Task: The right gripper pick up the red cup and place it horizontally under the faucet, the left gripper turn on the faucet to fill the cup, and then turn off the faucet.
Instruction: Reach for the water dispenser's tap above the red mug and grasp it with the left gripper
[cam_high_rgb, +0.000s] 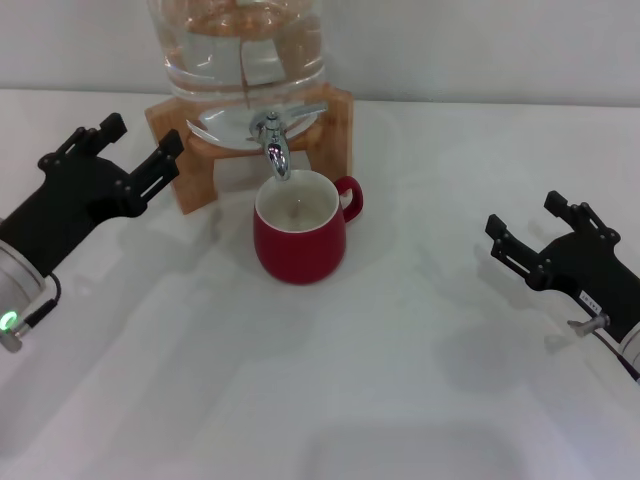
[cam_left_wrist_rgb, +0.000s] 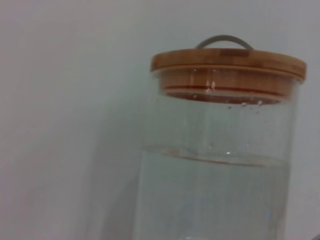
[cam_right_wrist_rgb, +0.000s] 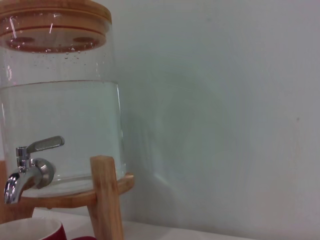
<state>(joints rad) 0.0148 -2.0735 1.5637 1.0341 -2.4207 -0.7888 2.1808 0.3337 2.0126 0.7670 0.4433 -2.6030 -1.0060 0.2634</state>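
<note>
we see the glass jar (cam_high_rgb: 245, 50) cut off at the head view's top | red cup (cam_right_wrist_rgb: 30, 230) only as a rim in the right wrist view | water level in the cup too small to tell

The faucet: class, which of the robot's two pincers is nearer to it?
The left. The left pincer hovers open just beside the jar's wooden stand, a short way from the faucet. The right pincer sits open far off, beyond the red cup.

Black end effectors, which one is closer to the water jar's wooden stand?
The left end effector, beside the wooden stand. The right end effector sits far off, beyond the red cup.
</note>
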